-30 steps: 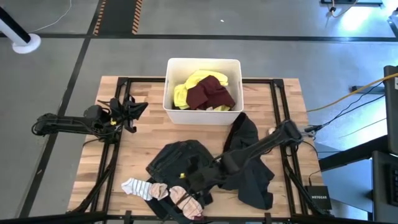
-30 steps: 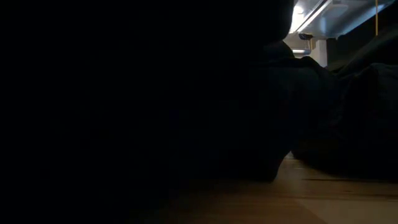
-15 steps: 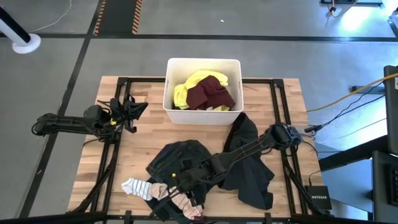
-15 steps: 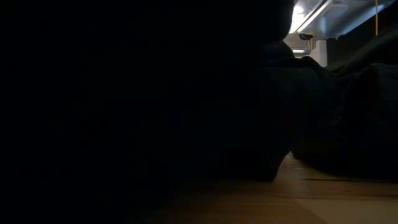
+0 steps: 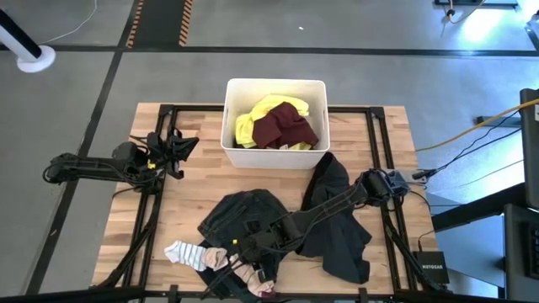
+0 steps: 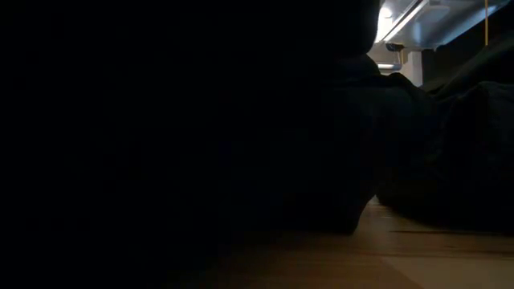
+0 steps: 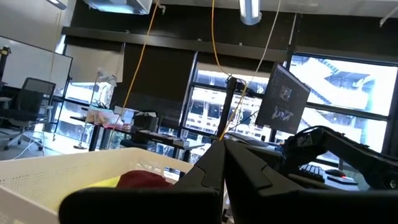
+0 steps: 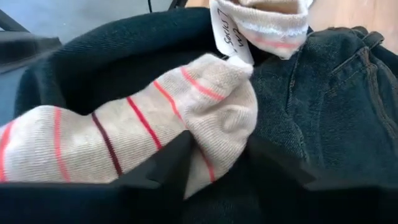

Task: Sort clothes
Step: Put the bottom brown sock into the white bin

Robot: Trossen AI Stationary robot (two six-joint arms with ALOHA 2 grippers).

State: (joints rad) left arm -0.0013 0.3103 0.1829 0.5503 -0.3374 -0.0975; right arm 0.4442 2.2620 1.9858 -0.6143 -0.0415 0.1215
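Observation:
Near the table's front edge lie striped socks [image 5: 244, 268] on a dark denim garment [image 5: 244, 212]. My right gripper [image 5: 246, 251] is down on them, closing on a beige sock with red stripes [image 8: 124, 137]. A second sock with a paper tag [image 8: 261, 25] lies just beyond. A black garment [image 5: 341, 231] lies under the right arm. Yellow [image 5: 251, 119] and maroon [image 5: 286, 126] clothes lie in the white bin [image 5: 275, 82]. My left gripper [image 7: 224, 163] is shut, raised at the table's left side. My right gripper has the beige sock at a rounded bulge in its middle [image 8: 214, 152] between its two fingers [image 8: 165, 168]. The fingers come slanting down from the table's far right. The sock lies on the dark clothes beneath it, its striped length stretching off to one side.
A white striped sock [image 5: 180, 252] lies at the front left of the pile. The white bin stands at the far middle of the table. Bare wood [image 5: 189, 181] shows between the left arm and the denim. Dark cloth [image 6: 241, 144] close to the camera blocks most of the low view.
My right gripper has gone down and toward the table's near left, from above the denim onto the socks. The clothes have kept their places.

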